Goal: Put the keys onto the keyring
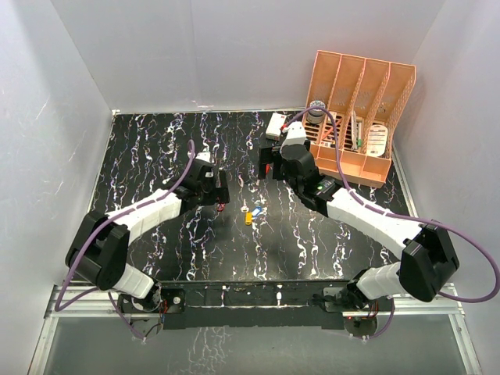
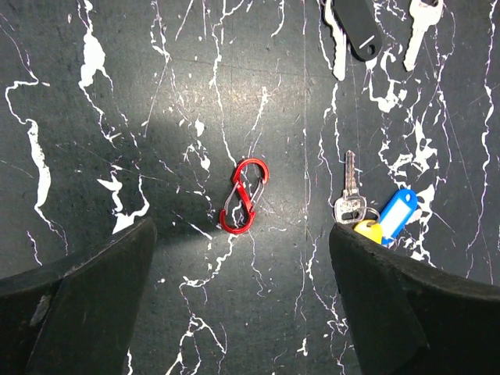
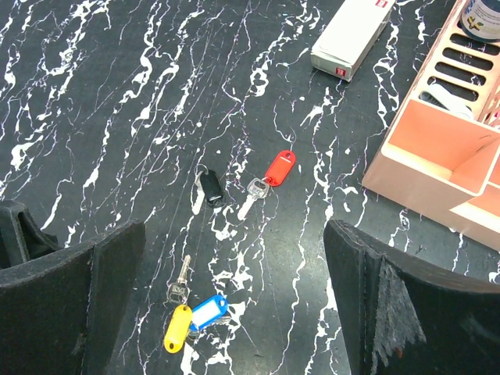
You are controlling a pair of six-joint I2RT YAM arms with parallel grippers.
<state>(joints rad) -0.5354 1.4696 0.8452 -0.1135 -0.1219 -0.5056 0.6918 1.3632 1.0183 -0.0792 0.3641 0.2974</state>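
Observation:
The red keyring (image 2: 244, 196) lies flat on the black marbled table, just ahead of the gap of my left gripper (image 2: 242, 248), which is open and holds nothing. To its right lies a silver key (image 2: 349, 192) with a yellow tag (image 2: 367, 230) and a blue tag (image 2: 397, 212). My right gripper (image 3: 234, 234) hangs open over the table, empty. Ahead of it lie a red-tagged key (image 3: 279, 168) and a black-tagged key (image 3: 211, 187), with the yellow and blue tagged keys (image 3: 195, 316) nearer. From above, the keys (image 1: 251, 212) lie between the left gripper (image 1: 221, 191) and the right gripper (image 1: 269, 166).
A white rectangular box (image 3: 351, 35) lies at the back of the table. An orange slotted file organizer (image 1: 361, 117) stands at the back right, close behind the right arm. White walls enclose the table on three sides.

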